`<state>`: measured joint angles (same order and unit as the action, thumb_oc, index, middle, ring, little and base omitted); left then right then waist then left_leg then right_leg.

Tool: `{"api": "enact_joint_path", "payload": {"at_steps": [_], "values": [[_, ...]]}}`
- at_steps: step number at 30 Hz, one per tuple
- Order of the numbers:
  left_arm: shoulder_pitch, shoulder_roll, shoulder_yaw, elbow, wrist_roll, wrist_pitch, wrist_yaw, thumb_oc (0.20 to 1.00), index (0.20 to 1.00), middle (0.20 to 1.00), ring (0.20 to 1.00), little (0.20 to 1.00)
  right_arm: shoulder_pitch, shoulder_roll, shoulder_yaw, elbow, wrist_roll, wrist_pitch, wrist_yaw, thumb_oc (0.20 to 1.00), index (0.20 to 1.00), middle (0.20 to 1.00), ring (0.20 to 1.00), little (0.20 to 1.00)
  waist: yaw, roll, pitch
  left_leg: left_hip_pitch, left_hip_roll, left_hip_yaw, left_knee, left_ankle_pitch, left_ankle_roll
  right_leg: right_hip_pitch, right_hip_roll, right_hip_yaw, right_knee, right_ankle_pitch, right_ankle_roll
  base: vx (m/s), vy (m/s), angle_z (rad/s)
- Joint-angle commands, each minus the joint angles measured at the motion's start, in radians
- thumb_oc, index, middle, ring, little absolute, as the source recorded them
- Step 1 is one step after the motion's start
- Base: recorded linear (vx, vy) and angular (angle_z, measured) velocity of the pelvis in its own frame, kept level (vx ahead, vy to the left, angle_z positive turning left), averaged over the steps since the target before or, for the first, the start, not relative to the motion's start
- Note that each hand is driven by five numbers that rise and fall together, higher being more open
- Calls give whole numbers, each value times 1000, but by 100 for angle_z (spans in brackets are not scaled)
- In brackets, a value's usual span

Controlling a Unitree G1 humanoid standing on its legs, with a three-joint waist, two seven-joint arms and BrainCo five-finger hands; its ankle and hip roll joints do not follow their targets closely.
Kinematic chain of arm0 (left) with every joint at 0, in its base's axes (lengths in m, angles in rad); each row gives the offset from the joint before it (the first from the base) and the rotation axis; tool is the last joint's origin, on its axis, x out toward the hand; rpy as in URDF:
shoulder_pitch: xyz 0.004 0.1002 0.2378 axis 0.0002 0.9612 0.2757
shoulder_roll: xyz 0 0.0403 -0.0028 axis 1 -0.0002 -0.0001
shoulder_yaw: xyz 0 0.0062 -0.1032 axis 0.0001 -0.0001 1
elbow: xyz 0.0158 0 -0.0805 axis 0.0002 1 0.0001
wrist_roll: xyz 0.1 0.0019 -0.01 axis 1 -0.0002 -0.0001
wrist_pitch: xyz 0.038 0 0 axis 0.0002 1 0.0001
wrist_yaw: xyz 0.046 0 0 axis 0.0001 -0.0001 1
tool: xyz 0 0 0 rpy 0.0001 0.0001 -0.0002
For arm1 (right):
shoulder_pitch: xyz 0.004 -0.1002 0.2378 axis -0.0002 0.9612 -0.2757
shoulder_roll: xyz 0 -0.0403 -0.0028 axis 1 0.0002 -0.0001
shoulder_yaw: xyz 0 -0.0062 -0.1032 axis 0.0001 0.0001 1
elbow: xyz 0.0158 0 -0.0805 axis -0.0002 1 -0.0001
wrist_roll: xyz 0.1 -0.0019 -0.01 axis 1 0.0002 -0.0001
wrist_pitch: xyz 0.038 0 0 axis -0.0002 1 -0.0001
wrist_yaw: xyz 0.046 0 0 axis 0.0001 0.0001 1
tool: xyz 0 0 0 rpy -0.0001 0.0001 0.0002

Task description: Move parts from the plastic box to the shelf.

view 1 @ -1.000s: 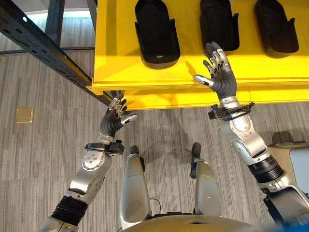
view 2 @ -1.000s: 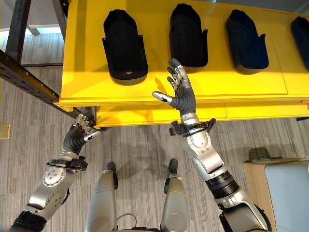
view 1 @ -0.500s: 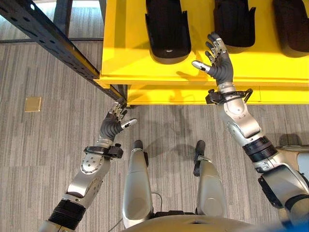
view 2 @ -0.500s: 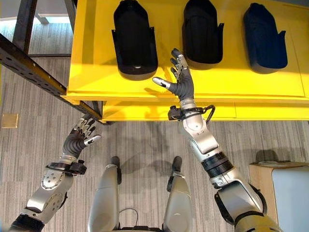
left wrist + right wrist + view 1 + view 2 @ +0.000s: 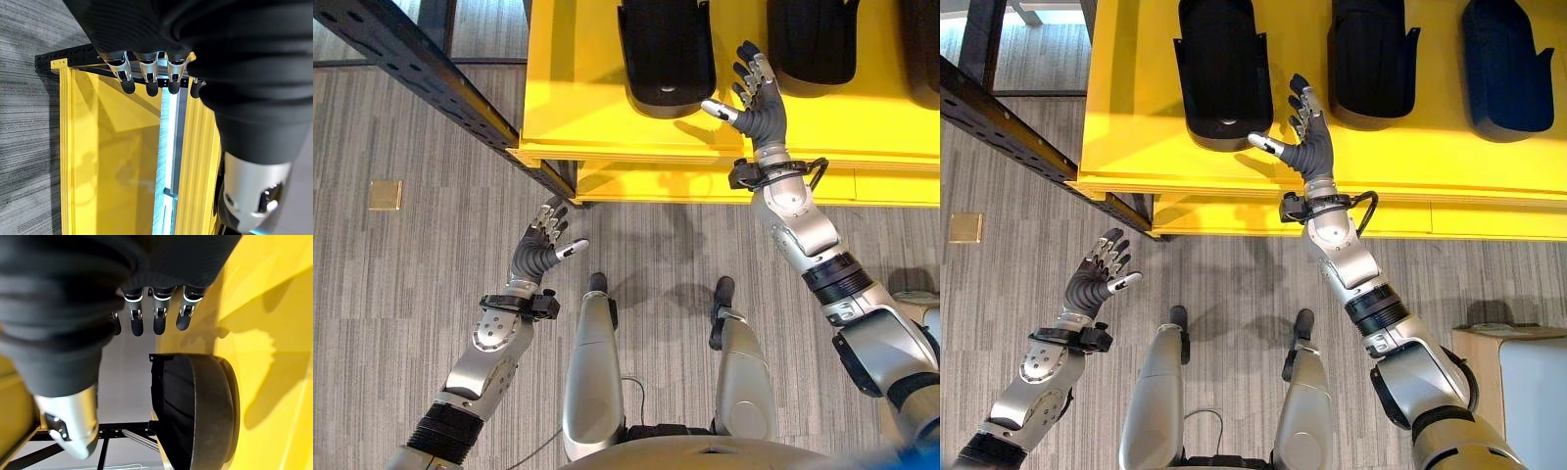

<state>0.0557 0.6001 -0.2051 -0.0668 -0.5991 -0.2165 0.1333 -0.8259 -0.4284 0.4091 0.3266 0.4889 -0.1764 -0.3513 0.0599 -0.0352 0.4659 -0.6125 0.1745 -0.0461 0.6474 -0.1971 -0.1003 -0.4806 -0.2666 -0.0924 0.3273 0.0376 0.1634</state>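
Note:
Three black moulded parts lie side by side on the yellow shelf [image 5: 607, 117]: one on the left [image 5: 1224, 69], one in the middle [image 5: 1371, 59], one on the right [image 5: 1513, 69]. My right hand [image 5: 759, 113] is raised over the shelf's front strip between the left and middle parts, open, fingers spread, holding nothing. Its thumb points toward the near end of the left part [image 5: 195, 411]. My left hand [image 5: 536, 257] hovers over the floor below the shelf's left corner, open and empty, with its fingers [image 5: 146, 78] straight.
A black perforated rack beam [image 5: 421, 69] runs diagonally to the shelf's left corner. A small brass plate [image 5: 385, 194] is set in the grey floor. A tan box with a pale inside [image 5: 1518, 392] stands at the lower right.
The camera has shifted, bringing the shelf higher in the picture. My right hand has reached farther over the shelf, its thumb now level with the left part's near end. My left hand sits a little farther from the shelf's corner.

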Motion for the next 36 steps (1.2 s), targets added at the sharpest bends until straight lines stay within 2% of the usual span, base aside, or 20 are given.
{"api": "enact_joint_path", "payload": {"at_steps": [1, 15, 31, 34, 36], "values": [[42, 36, 1, -143, 11, -51, 14, 1000, 1000, 1000, 1000, 1000, -57, 7, -38, -33, 18, -32, -3, 1000, 1000, 1000, 1000, 1000, 10, 16, -29, 2, -17, 61, -117, 92, 52, -18, -27, -2, 154, -94, -32, 0, 0, 0], [45, 34, 15, -139, 24, -61, 37, 1000, 1000, 1000, 1000, 1000, -103, 27, -23, 12, 42, -36, -3, 1000, 1000, 1000, 1000, 1000, 28, 15, -19, -20, -29, 51, -107, 88, 57, -25, -33, -11, 166, -95, -33, -2, 4, 4], [47, 30, 27, -134, 34, -65, 52, 1000, 1000, 1000, 1000, 1000, -100, 38, -22, 5, 39, -38, -10, 1000, 1000, 1000, 1000, 1000, 27, 10, -21, -26, -31, 52, -100, 82, 61, -29, -31, -8, 160, -92, -32, 0, 0, 0], [43, 24, 29, -130, 40, -65, 59, 1000, 1000, 1000, 1000, 1000, -95, 28, -41, -9, 9, -38, -33, 1000, 1000, 1000, 1000, 1000, 23, 9, -21, -26, -32, 52, -99, 80, 62, -29, -31, -6, 159, -91, -32, 0, 0, 0], [39, 13, 37, -125, 53, -64, 68, 1000, 1000, 1000, 1000, 1000, -77, 11, -80, -65, -97, -33, -86, 1000, 1000, 1000, 1000, 1000, 19, 9, -22, -26, -31, 52, -99, 78, 63, -32, -31, -5, 162, -92, -31, 0, 0, 0]]}}
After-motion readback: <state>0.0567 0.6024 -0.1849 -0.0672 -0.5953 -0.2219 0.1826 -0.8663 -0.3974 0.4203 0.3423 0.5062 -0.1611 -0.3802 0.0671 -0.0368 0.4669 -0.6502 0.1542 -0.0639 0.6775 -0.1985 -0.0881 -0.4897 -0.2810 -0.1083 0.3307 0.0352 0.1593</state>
